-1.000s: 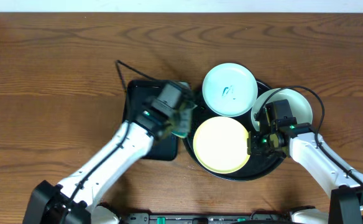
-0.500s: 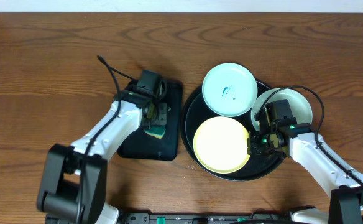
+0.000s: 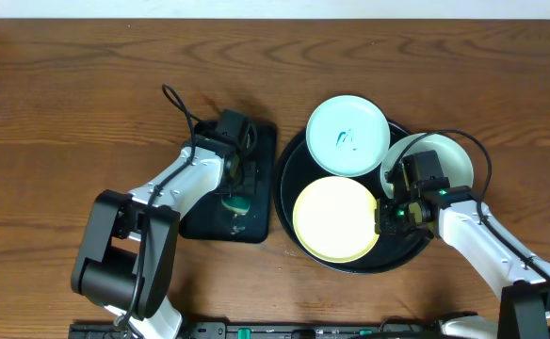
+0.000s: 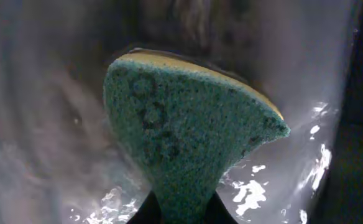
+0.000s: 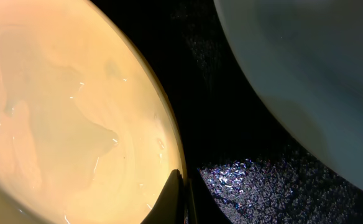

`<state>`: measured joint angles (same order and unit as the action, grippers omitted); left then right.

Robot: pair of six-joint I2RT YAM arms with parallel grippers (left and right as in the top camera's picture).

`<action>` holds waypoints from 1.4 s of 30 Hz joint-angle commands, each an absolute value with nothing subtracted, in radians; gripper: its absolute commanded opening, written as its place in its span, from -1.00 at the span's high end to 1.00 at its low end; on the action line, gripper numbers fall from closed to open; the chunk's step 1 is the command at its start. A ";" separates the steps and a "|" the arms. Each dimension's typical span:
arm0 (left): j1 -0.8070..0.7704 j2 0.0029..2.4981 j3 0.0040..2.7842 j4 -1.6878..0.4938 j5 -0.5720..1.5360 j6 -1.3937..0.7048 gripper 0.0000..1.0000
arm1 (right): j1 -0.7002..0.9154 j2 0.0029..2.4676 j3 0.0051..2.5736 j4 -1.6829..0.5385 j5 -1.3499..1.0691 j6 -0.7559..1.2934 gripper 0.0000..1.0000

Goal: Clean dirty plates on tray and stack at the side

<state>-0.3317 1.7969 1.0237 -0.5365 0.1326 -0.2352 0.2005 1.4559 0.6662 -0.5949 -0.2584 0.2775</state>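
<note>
The round black tray [image 3: 292, 165] holds three plates. A pale yellow plate [image 3: 334, 218] lies at its front; it also shows in the right wrist view [image 5: 63, 118]. A mint-white plate with blue-green scribble [image 3: 348, 136] lies at the back. Another mint-white plate [image 3: 456, 162] sits at the right, partly under my right arm; it shows in the right wrist view [image 5: 306, 81]. My right gripper [image 5: 183, 199] is shut on the yellow plate's right rim. My left gripper [image 4: 181, 208] is shut on a green-and-yellow sponge [image 4: 181, 130], held over the rectangular black tray [image 3: 204, 226].
The rectangular black tray lies just left of the round tray, nearly touching it. A black cable [image 3: 179, 105] loops off the left arm. Wooden table [image 3: 68, 113] stretches left and behind. The table's back edge meets a white wall.
My left gripper carried the sponge from beside the round tray leftward over the rectangular tray, then lowered it toward that tray's front. The right arm and the plates have not moved.
</note>
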 commanded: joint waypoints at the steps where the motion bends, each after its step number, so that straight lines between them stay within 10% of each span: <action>1: -0.329 1.705 1.030 -0.538 0.131 -0.232 0.85 | 0.218 1.458 0.662 -0.604 -0.240 0.276 0.98; 4: -0.329 1.626 1.030 -0.545 0.131 -0.233 0.85 | 0.218 1.458 0.662 -0.604 -0.240 0.276 0.97; 7: -0.329 1.604 1.030 -0.554 0.131 -0.233 0.16 | 0.218 1.458 0.662 -0.604 -0.240 0.276 0.98; 19: -0.330 1.628 1.029 -0.546 0.131 -0.233 -0.12 | 0.218 1.458 0.662 -0.604 -0.241 0.277 0.97; 27: -0.331 1.736 1.027 -0.439 0.131 -0.233 -0.11 | 0.218 1.458 0.662 -0.606 -0.240 0.276 0.97; 34: -0.331 1.812 1.027 -0.434 0.130 -0.233 0.85 | 0.218 1.458 0.662 -0.606 -0.240 0.276 0.97; 42: -0.331 1.693 1.027 -0.493 0.131 -0.377 0.85 | 0.218 1.458 0.662 -0.606 -0.240 0.276 0.98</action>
